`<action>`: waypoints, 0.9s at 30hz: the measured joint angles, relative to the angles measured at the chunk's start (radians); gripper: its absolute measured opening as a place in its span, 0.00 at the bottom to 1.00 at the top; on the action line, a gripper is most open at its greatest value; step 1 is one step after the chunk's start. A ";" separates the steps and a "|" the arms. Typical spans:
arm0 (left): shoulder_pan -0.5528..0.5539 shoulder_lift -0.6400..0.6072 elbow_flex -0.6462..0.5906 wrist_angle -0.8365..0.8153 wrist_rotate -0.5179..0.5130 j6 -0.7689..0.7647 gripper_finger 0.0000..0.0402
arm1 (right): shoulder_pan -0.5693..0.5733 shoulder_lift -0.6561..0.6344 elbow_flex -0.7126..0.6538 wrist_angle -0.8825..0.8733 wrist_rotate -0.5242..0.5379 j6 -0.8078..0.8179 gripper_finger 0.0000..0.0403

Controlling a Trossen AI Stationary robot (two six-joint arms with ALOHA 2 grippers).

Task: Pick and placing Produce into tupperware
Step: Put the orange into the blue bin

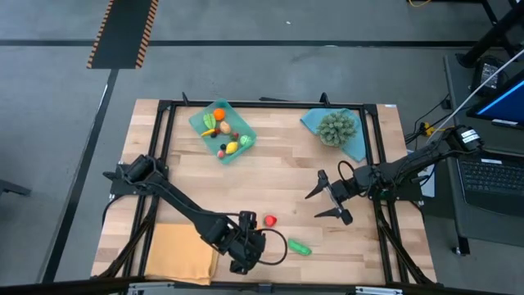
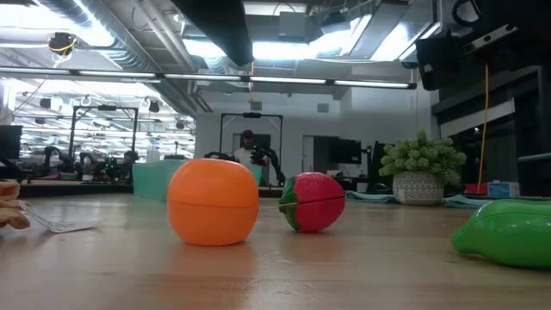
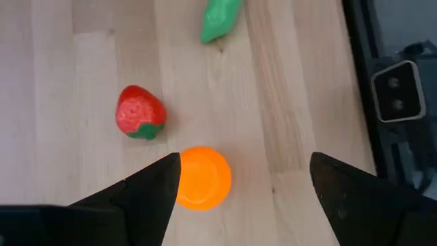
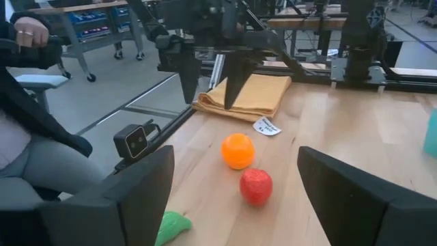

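- The wooden surface (image 1: 278,176) sits in a black frame; a tan cloth (image 1: 182,252) lies on its near left corner.
- My left tool (image 3: 239,195) hangs over the near edge, fingers spread wide, with the orange (image 3: 201,178) on the table below them.
- A strawberry (image 1: 270,220) lies just beside the orange; a green vegetable (image 1: 299,247) sits nearby.
- My right tool (image 1: 325,197) hovers right of centre, fingers spread, holding nothing.
- The teal tupperware (image 1: 246,123) rests at the far side, already holding several produce pieces (image 1: 219,115).

table (image 1: 286,164): matt wood | orange fruit (image 2: 213,201): glossy plastic (smooth) | mat (image 4: 249,93): cloth
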 joint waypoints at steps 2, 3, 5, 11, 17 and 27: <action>0.007 0.000 0.000 -0.003 0.000 0.002 0.80 | 0.000 0.000 0.000 0.000 0.000 -0.006 0.77; 0.011 0.000 0.000 -0.009 0.000 0.002 0.81 | 0.000 0.000 0.000 0.000 0.000 -0.006 0.77; 0.020 0.000 0.000 -0.022 0.000 0.002 0.82 | 0.000 0.000 0.000 0.000 0.000 -0.006 0.77; 0.043 0.000 0.000 -0.022 -0.002 0.002 0.84 | 0.000 0.000 0.000 0.000 0.000 -0.006 0.77; 0.041 0.000 0.000 -0.022 -0.001 -0.029 0.83 | 0.001 0.000 0.000 0.000 -0.001 -0.005 0.77; 0.037 -0.001 -0.050 0.006 0.000 -0.053 0.83 | 0.005 0.000 0.000 0.000 -0.003 0.019 0.77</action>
